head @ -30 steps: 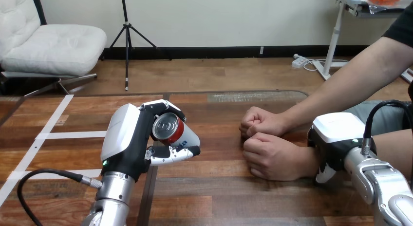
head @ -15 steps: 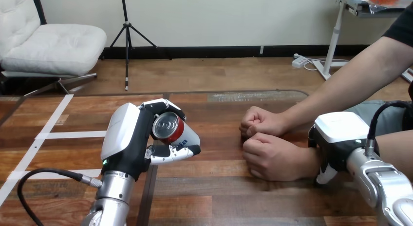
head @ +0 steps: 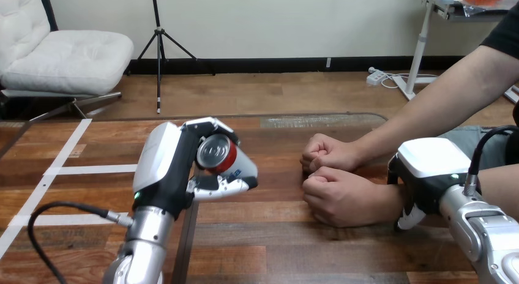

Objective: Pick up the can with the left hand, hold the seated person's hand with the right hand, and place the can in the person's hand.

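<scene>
The left hand (head: 164, 174) curls its fingers (head: 226, 186) round the red-and-silver metal can (head: 221, 155), raised above the wooden counter (head: 275, 241) and tipped with its top away from the person's closed hands (head: 336, 195), likely for handover, while the right hand (head: 426, 169) rests beside the nearer wrist (head: 388, 201), its hold impossible to tell.

Head view. We look from the robot's head, forward and down across the wooden table (head: 294, 247), at close range. Left hand (head: 168, 168) stands left of centre, its arm entering at the bottom edge; the can (head: 223, 155) turns its top towards us. Right hand (head: 428, 168) sits lower right; the person's hands (head: 343, 198) right of centre.
</scene>
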Controlling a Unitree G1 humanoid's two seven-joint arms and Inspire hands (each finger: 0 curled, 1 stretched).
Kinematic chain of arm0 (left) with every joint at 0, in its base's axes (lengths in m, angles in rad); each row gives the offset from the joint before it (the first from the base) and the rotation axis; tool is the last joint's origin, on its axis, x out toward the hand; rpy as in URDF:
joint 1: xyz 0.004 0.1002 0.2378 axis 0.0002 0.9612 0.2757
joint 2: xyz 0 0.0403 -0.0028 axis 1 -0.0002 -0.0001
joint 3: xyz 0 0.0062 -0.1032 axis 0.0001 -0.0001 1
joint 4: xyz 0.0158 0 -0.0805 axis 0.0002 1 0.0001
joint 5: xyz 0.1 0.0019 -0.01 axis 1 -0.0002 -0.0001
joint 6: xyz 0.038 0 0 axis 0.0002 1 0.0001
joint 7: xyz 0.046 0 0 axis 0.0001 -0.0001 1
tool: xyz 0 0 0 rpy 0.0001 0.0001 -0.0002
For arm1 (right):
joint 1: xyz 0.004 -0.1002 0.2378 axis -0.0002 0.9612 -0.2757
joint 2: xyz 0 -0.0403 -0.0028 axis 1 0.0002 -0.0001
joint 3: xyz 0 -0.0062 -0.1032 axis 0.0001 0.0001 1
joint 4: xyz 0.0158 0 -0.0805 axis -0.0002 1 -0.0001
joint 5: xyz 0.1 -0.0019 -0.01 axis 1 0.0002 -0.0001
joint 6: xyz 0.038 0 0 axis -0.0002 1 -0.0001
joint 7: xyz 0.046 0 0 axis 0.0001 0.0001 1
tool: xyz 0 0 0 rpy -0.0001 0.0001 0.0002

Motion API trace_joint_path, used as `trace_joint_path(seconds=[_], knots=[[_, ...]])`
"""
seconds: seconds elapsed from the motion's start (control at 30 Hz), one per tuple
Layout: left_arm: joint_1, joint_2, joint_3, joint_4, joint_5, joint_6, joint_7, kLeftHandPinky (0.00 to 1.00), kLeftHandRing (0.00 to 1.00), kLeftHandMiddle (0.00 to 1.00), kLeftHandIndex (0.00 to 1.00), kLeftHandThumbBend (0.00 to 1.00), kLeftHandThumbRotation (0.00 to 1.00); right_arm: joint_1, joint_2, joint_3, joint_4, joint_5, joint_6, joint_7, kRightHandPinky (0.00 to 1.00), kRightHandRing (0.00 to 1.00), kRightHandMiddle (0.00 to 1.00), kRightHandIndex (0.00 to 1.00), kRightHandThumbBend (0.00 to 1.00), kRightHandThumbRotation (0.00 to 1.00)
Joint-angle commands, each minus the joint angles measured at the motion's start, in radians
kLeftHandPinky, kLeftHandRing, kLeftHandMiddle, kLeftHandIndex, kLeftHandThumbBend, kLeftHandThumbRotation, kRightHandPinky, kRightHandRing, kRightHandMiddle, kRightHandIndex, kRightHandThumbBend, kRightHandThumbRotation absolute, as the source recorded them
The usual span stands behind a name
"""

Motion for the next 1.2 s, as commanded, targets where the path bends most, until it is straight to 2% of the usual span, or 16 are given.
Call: trace_joint_path(seconds=[0.0,0.13,0.3,0.5,0.8,1.17], knots=[[-0.116,-0.021,0.012,-0.044,-0.024,-0.031,0.001,0.33,0.40,0.47,0.50,0.69,0.00,-0.059,-0.023,-0.061,-0.115,0.015,-0.022,-0.045,0.20,0.28,0.40,0.52,0.80,0.00],[-0.131,-0.031,0.006,-0.039,-0.027,-0.038,-0.002,0.33,0.40,0.47,0.50,0.69,0.00,-0.055,-0.027,-0.066,-0.149,0.011,-0.008,-0.013,0.19,0.27,0.39,0.52,0.81,0.00],[-0.143,-0.037,0.001,-0.032,-0.025,-0.040,-0.003,0.34,0.40,0.47,0.50,0.69,0.00,-0.052,-0.027,-0.070,-0.162,0.009,-0.008,-0.014,0.17,0.25,0.36,0.51,0.82,0.00],[-0.156,-0.050,-0.003,-0.030,-0.028,-0.038,-0.015,0.34,0.40,0.47,0.50,0.69,0.00,-0.044,-0.034,-0.075,-0.183,0.010,-0.019,-0.019,0.18,0.27,0.38,0.51,0.82,0.00],[-0.174,-0.077,-0.004,-0.035,-0.066,-0.030,-0.062,0.34,0.40,0.47,0.50,0.68,0.00,-0.034,-0.037,-0.086,-0.226,0.009,-0.014,0.011,0.22,0.31,0.41,0.51,0.81,0.00],[-0.189,-0.108,-0.004,-0.046,-0.113,-0.026,-0.120,0.34,0.40,0.47,0.49,0.68,0.00,-0.029,-0.035,-0.089,-0.254,0.001,-0.005,0.033,0.22,0.30,0.40,0.52,0.82,0.00]])
